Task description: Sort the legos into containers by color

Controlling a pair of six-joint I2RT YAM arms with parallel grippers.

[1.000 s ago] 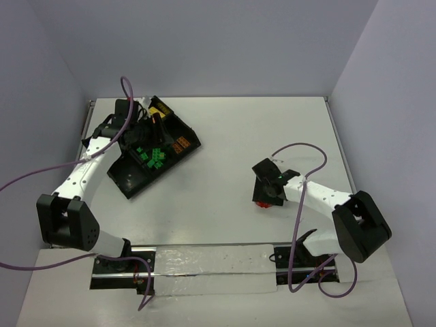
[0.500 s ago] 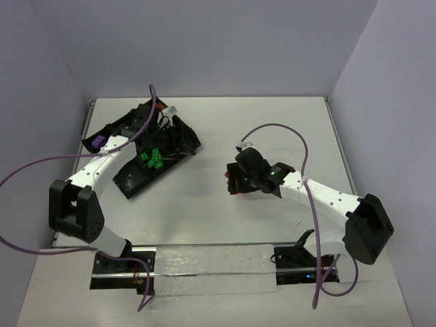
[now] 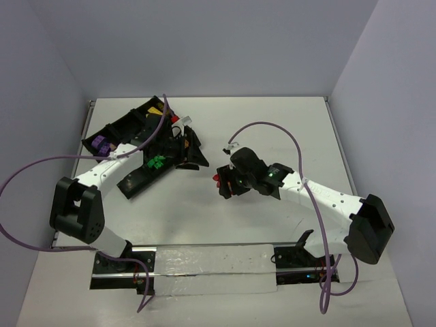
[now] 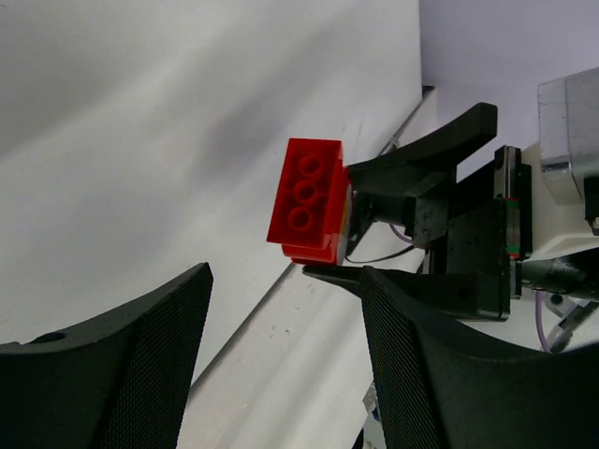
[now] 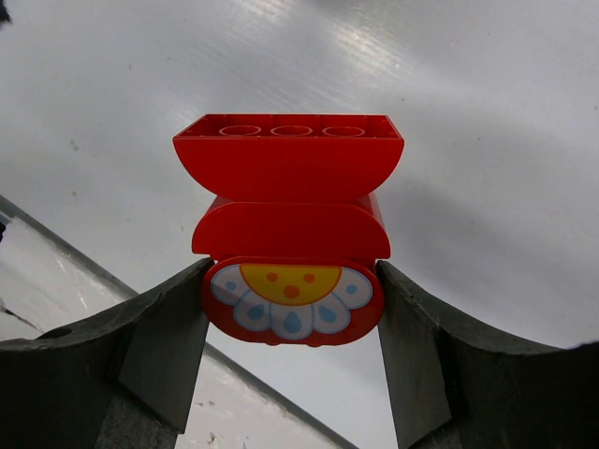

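Red brick (image 5: 290, 192) clamped in your right pincer (image 5: 292, 313), over the table (image 3: 272, 129) just right of the tray (image 3: 133, 182)

It's gripped at the flower-printed end. The long axis runs across from finger to finger, and the hollow underside points away from the wrist. Your left pincer (image 4: 285, 281) faces that underside, fingers apart with nothing between them.
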